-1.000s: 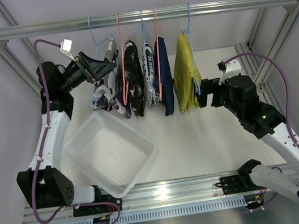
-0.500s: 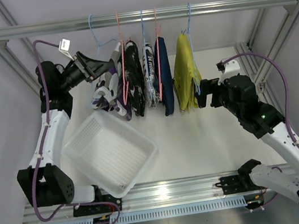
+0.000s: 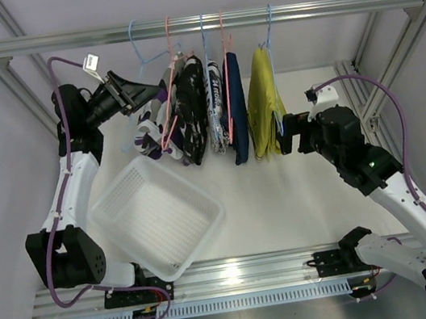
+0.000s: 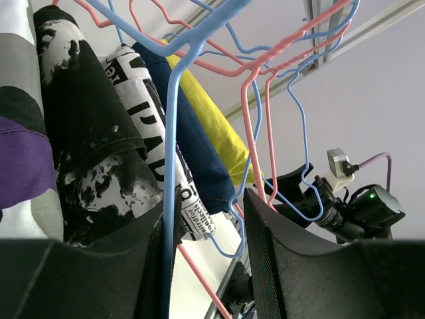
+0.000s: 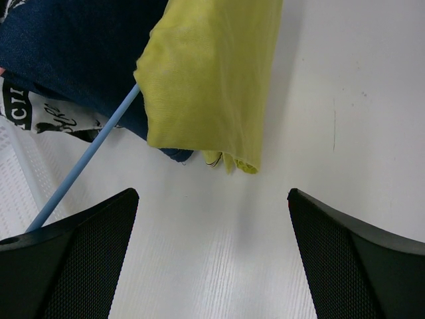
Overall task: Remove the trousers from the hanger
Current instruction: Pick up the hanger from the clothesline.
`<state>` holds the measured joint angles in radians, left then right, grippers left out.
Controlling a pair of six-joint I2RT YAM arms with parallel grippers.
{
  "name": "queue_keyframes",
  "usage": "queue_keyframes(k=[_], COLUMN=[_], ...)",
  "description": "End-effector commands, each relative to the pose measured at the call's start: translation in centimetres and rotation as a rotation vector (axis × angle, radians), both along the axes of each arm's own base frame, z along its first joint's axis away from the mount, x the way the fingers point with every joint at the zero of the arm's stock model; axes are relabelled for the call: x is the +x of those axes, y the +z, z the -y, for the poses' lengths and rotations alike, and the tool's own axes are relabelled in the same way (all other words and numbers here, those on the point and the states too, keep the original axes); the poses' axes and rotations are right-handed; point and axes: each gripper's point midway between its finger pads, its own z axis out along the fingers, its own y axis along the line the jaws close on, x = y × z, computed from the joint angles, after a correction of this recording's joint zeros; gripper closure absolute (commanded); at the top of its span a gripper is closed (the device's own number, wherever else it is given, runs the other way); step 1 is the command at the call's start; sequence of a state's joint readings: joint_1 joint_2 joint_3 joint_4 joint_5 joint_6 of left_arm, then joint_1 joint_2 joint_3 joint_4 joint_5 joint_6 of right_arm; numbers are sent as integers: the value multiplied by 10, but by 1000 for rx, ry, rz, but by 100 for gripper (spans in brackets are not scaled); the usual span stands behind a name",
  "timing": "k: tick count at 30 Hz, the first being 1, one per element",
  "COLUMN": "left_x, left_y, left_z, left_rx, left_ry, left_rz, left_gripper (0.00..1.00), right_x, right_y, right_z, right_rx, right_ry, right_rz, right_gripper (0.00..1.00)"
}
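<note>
Five trousers hang on wire hangers from the rail (image 3: 206,21): purple-white-black patterned (image 3: 151,129), black speckled (image 3: 190,118), white with dark print (image 3: 214,102), navy (image 3: 234,107) and yellow (image 3: 267,113). My left gripper (image 3: 153,96) is at the patterned pair's blue hanger (image 3: 148,56), high under the rail. In the left wrist view the blue hanger (image 4: 174,133) wire runs down along the left finger's pad. The left gripper (image 4: 202,199) is half narrowed, with a wide gap to the other finger. My right gripper (image 3: 282,133) is open just right of the yellow trousers (image 5: 212,80), nothing between its fingers.
A white mesh basket (image 3: 157,214) sits on the table below the left end of the row. Pink and blue hangers (image 4: 265,100) crowd together on the rail. Frame posts stand at both sides, and the right arm (image 4: 358,212) shows beyond the hangers.
My left gripper's jaws have narrowed and it has shifted right and up. The patterned trousers and their hanger have swung right against the black pair. The right arm has stayed still.
</note>
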<state>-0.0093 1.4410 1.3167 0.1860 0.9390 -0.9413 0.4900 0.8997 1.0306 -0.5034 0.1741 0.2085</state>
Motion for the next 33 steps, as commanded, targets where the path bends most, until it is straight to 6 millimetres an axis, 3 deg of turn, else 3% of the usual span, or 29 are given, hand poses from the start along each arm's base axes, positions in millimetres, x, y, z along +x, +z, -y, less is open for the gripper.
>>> queue_keyframes(k=[1, 11, 19, 25, 30, 32, 33], left_x=[-17, -38, -45, -35, -14, -8, -5], left_y=[70, 118, 134, 117, 82, 70, 64], left_z=[-1, -16, -21, -17, -19, -21, -22], left_rx=[-2, 67, 76, 99, 159, 175, 188], left_ry=[-3, 152, 193, 155, 154, 167, 172], left_rz=[279, 380, 394, 352, 258, 235, 231], left_gripper=[100, 99, 100, 99, 99, 96, 86], right_x=[2, 1, 2, 2, 2, 3, 3], right_y=[4, 3, 1, 1, 0, 0, 0], right_z=[-5, -6, -6, -6, -6, -6, -6], right_rx=[2, 2, -6, -9, -13, -14, -12], right_ry=[20, 26, 23, 22, 21, 22, 23], right_rz=[17, 16, 9, 7, 7, 7, 8], right_gripper=[0, 1, 0, 1, 1, 1, 0])
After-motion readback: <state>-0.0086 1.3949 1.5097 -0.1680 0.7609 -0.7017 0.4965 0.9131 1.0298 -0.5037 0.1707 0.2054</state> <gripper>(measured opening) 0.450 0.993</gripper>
